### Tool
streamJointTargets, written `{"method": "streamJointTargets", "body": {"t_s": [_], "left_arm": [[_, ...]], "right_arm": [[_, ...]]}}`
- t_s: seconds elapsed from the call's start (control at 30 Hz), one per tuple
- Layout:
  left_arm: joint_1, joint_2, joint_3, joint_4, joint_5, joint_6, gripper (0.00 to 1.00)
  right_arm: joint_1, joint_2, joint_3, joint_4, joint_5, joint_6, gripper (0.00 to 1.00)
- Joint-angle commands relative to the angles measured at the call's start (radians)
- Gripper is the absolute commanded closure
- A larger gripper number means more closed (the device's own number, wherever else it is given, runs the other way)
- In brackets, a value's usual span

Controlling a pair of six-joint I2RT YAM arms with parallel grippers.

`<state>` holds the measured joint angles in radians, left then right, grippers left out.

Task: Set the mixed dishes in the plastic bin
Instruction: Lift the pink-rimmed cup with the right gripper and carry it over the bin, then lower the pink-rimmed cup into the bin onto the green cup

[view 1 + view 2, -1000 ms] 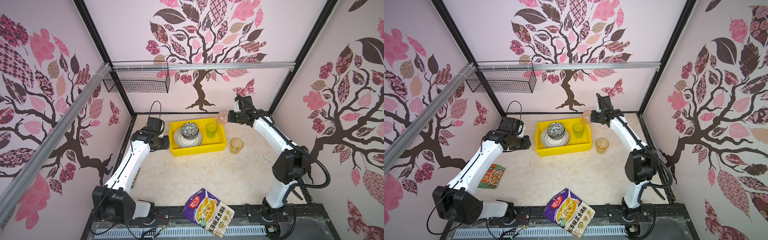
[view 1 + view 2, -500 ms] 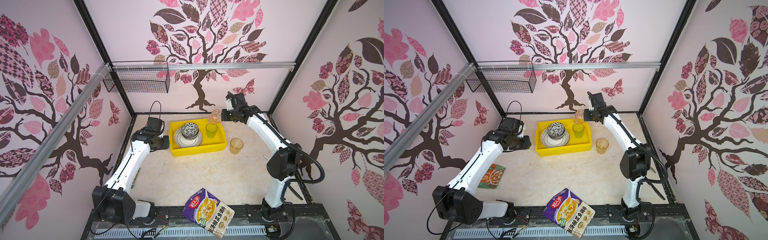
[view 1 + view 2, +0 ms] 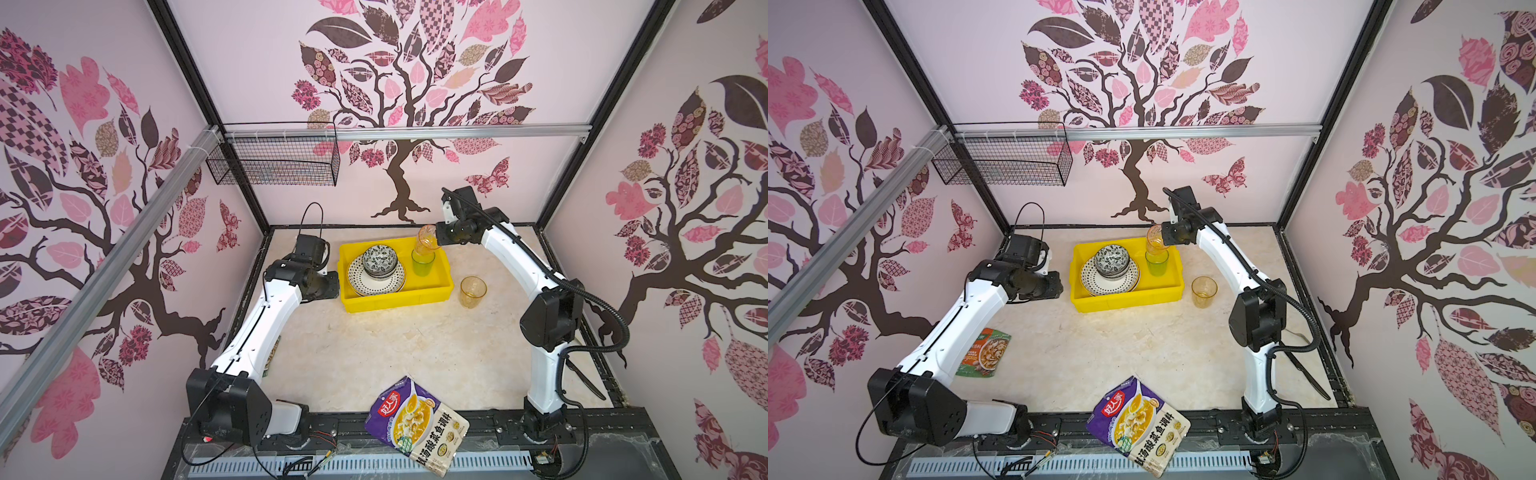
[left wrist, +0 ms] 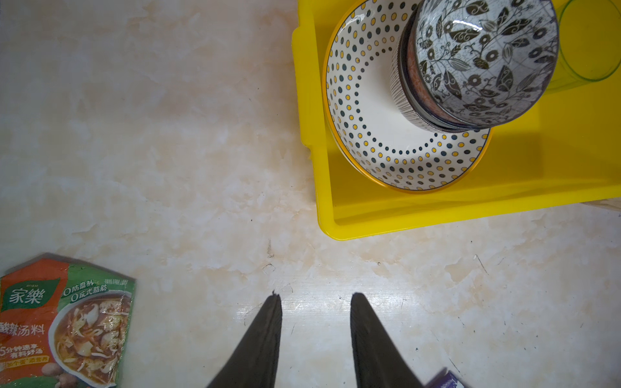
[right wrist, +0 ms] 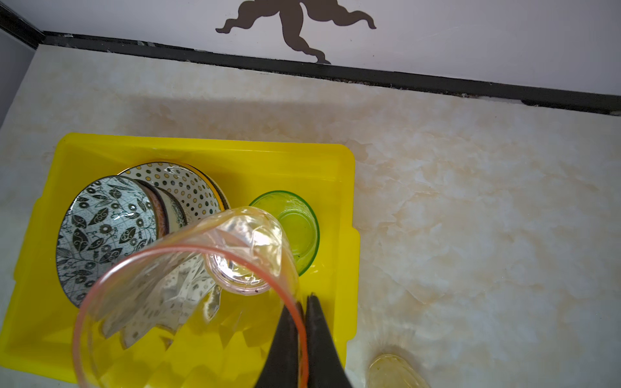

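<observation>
The yellow plastic bin [image 3: 395, 303] holds a dotted plate [image 3: 376, 282] with stacked patterned bowls [image 3: 379, 259] on it, and a green tumbler [image 3: 423, 262] beside them. My right gripper [image 5: 304, 300] is shut on the rim of a tilted pink tumbler [image 5: 188, 285]. That pink tumbler [image 3: 424, 241] hangs just above the green one, over the bin's far right part. An amber tumbler [image 3: 473, 291] stands on the table right of the bin. My left gripper [image 4: 317, 297] is open over bare table just left of the bin [image 4: 437, 211], holding nothing.
A purple food pouch [image 3: 417, 424] lies over the table's front edge. A green-orange seasoning packet [image 3: 986, 353] lies by the left arm. A black wire basket [image 3: 274, 162] hangs on the back left wall.
My right gripper has carried the pink tumbler leftward, from beyond the bin's far right corner to above the green tumbler. The left arm has stayed still.
</observation>
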<state>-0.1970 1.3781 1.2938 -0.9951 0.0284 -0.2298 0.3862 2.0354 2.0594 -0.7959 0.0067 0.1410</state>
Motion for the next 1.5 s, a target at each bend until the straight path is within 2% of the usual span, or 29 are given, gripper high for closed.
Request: {"method": "streamJointTargets", "body": {"t_s": [0.0, 1.47], "left_arm": [[-0.004, 0.011, -0.018, 0.015, -0.004, 0.018, 0.62], [-0.002, 0.042, -0.007, 0.015, -0.015, 0.038, 0.61]], "right_arm": [[0.006, 0.043, 0.056, -0.033, 0.030, -0.019, 1.00], [0.024, 0.213, 0.201, -0.123, 0.074, -0.044, 1.00]]}}
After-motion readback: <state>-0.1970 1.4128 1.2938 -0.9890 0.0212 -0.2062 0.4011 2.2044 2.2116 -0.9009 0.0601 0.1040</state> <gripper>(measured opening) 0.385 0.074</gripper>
